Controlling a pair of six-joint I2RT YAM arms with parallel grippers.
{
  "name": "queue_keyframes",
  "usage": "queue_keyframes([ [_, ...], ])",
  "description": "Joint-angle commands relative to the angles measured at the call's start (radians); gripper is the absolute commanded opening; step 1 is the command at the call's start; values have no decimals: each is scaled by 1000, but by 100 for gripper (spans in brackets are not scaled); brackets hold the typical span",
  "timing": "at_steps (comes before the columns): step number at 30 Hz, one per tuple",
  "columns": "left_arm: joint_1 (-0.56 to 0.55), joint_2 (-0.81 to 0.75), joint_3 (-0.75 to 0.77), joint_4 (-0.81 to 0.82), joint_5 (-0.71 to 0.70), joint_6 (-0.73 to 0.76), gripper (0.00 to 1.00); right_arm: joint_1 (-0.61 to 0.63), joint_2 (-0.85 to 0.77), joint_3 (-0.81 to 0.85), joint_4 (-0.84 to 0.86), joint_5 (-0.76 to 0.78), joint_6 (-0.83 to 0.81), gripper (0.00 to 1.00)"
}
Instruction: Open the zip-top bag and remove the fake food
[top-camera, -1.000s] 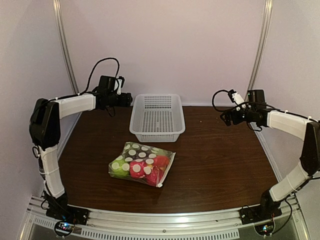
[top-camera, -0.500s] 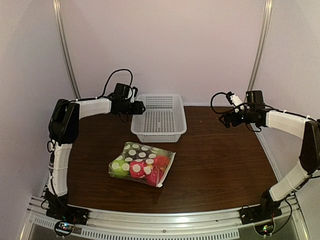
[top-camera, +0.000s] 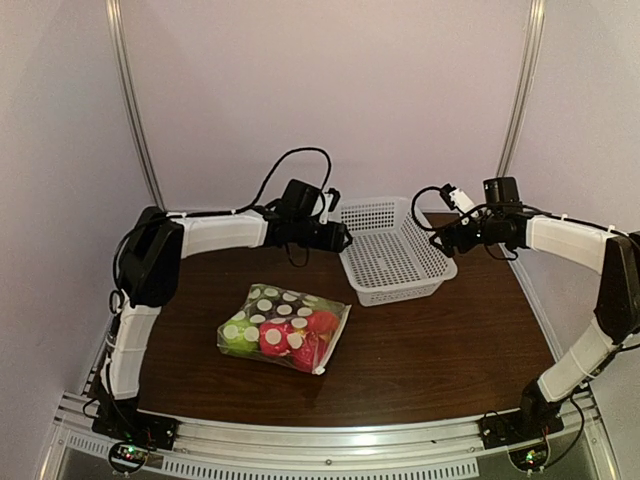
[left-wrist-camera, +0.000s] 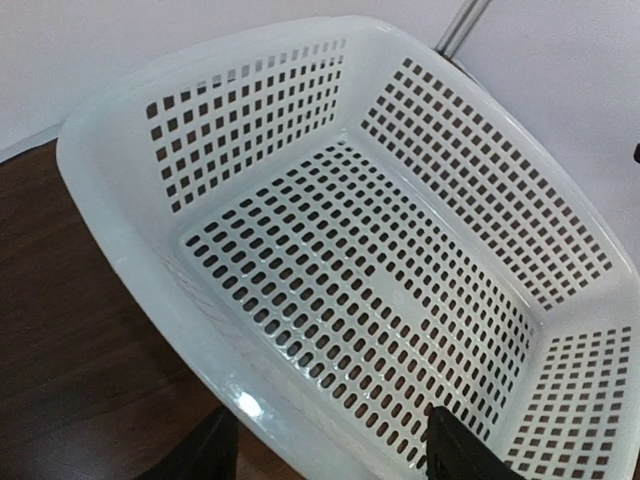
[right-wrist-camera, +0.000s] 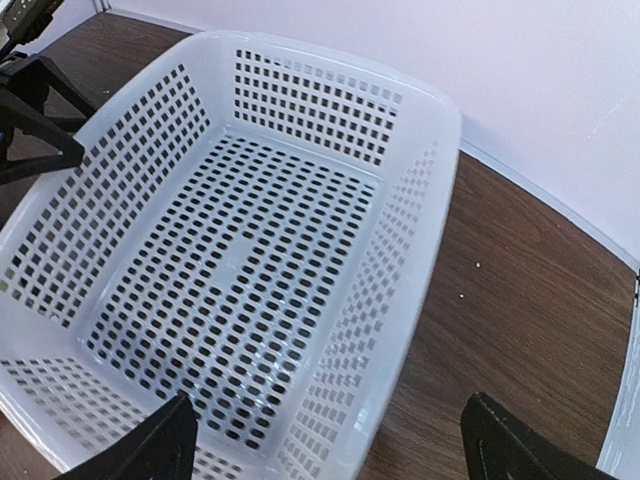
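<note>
The dark brown wooden counter (top-camera: 450, 340) carries everything. On it, the white perforated plastic basket (top-camera: 395, 255) sits toward the far edge, right of the middle, turned askew to the counter's edges. The clear, crinkly zip-top bag printed with white round dots (top-camera: 283, 322) lies near the middle of the counter, slightly left and closer to the near edge, almost touching the basket but well apart from both grippers. Inside it the small glossy plastic fake food (top-camera: 275, 338) shows through as red and green round pieces.

The left gripper (top-camera: 343, 237) is at the basket's left-hand wall. Its fingers (left-wrist-camera: 455, 455) are spread, one inside the basket and one outside over the counter. The right gripper (top-camera: 443, 240) is at the basket's right-hand wall, jaws likewise spread wide astride the wall. Whether either gripper touches the plastic cannot be told.
</note>
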Motion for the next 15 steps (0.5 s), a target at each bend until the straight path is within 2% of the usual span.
queue_keyframes([
  [1, -47, 38, 72, 49, 25, -12, 66, 23, 13, 44, -43, -49, -41, 92],
  [3, -49, 15, 110, -34, -5, 12, 67, 34, 27, 54, -47, -45, -59, 91],
  [5, -49, -59, 85, -93, -67, 78, 69, 42, 52, 63, -55, -40, -82, 89],
  [7, -50, -172, -7, -99, -115, 142, 72, 48, 78, 73, -77, -31, -112, 84],
  [11, -50, -379, -202, -142, -126, 231, 73, 55, 103, 84, -161, 0, -163, 73],
  [15, -54, -572, -383, -173, -59, 287, 72, 58, 35, 7, -217, 11, -211, 68],
])
